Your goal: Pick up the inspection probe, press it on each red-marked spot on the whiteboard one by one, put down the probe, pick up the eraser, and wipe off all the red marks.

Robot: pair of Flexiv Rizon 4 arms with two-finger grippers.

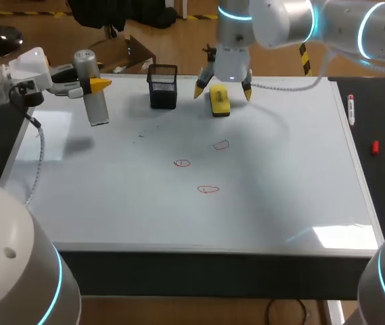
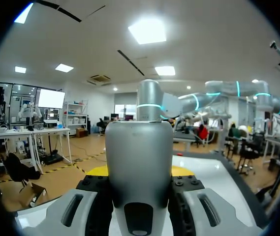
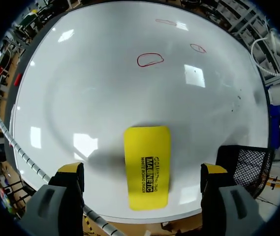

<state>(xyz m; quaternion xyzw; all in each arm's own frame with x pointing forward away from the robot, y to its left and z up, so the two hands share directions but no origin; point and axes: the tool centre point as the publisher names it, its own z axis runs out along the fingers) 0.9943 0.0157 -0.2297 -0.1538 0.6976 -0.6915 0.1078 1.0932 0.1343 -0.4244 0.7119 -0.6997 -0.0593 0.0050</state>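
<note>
While the left tool (image 1: 88, 84) clamps the probe (image 1: 93, 95), the right tool (image 3: 142, 170) hangs spread apart over the eraser (image 3: 147, 164), straddling its narrow width.

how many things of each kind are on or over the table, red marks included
Red drawn loop marks on the whiteboard: 3
Yellow rectangular eraser: 1
Black mesh holder: 1
Silver cylindrical probe, in the left gripper: 1
Red-and-white marker pen: 1
Small red object: 1
Total: 8
</note>
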